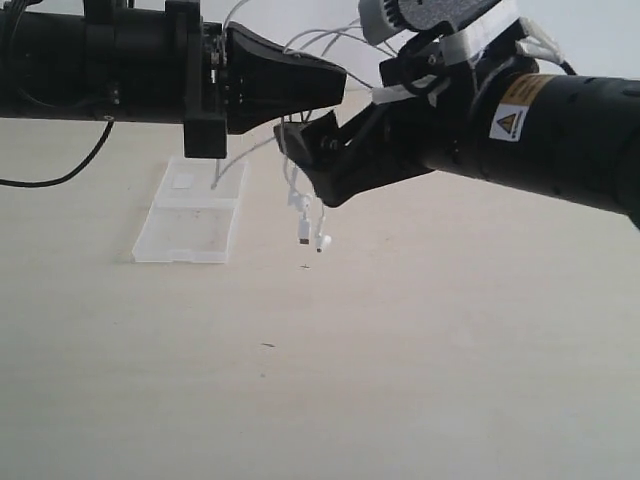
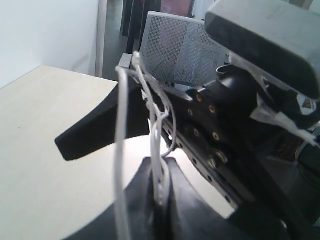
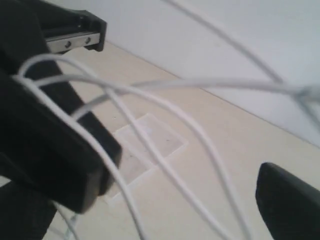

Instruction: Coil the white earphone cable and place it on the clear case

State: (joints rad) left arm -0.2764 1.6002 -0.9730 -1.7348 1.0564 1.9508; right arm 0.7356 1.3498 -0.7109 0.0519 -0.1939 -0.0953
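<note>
Left gripper (image 2: 161, 185) clamped on white earphone cable (image 1: 303, 226) | right gripper (image 3: 185, 192) wide, cable strands between its fingers

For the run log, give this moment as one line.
left fingers: shut on white earphone cable | right fingers: open, cable strands across them | clear case: flat on table
</note>
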